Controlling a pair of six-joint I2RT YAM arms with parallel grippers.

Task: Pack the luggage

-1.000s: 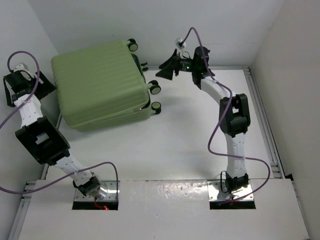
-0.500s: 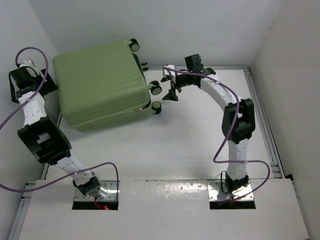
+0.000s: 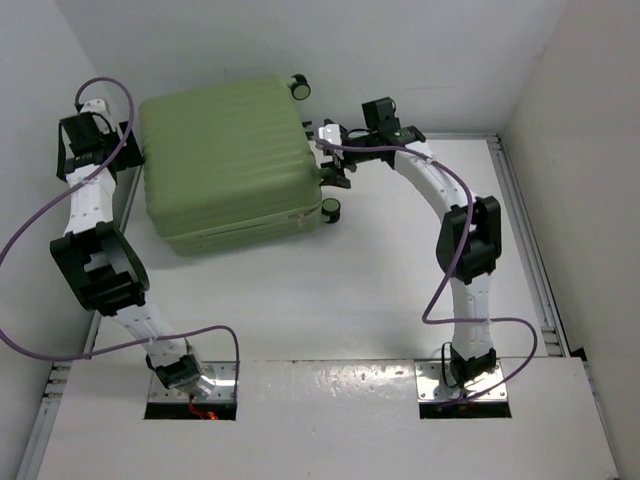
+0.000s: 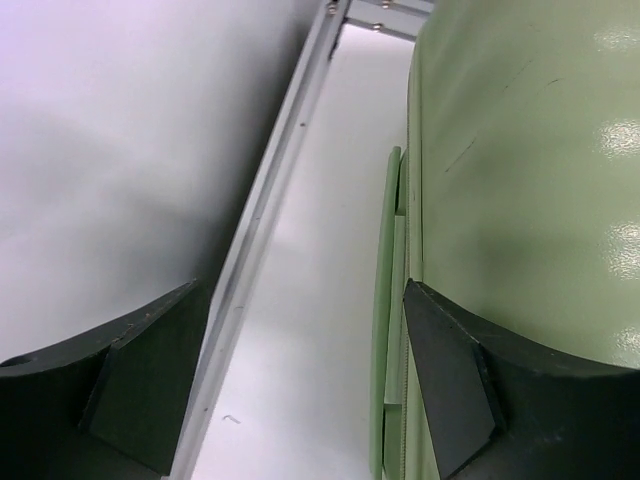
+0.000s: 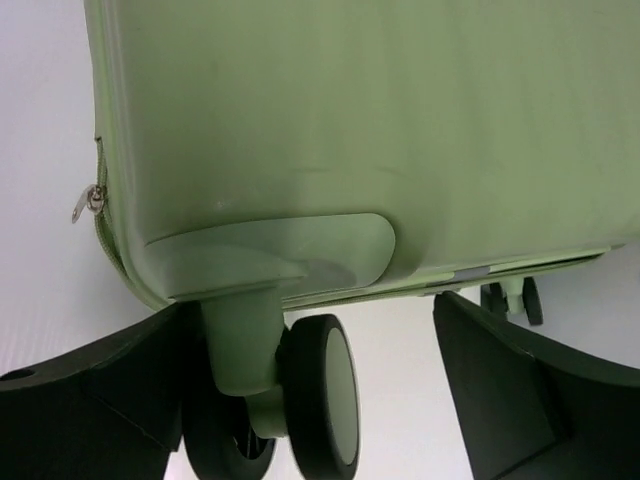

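Note:
The luggage [image 3: 228, 160], a light green ribbed hard-shell suitcase, lies shut and flat at the back of the table. My left gripper [image 3: 128, 150] is open at its left side. In the left wrist view [image 4: 300, 400] one finger [image 4: 450, 390] rests against the shell [image 4: 530, 180] and the other stands over the table rail. My right gripper [image 3: 333, 165] is open at the wheel end. In the right wrist view [image 5: 300, 400] its jaws stand on either side of a black-and-green wheel [image 5: 325, 400] under the shell [image 5: 350, 110].
White walls close in on the left, back and right. A metal rail [image 4: 270, 230] runs along the table's left edge, close beside the suitcase. A zip pull [image 5: 90, 200] hangs at the suitcase's corner. Another wheel [image 3: 298, 85] sticks out at the back.
The suitcase has slid to the right and turned squarer. My left gripper followed along its left side. My right gripper moved down a little beside the wheels.

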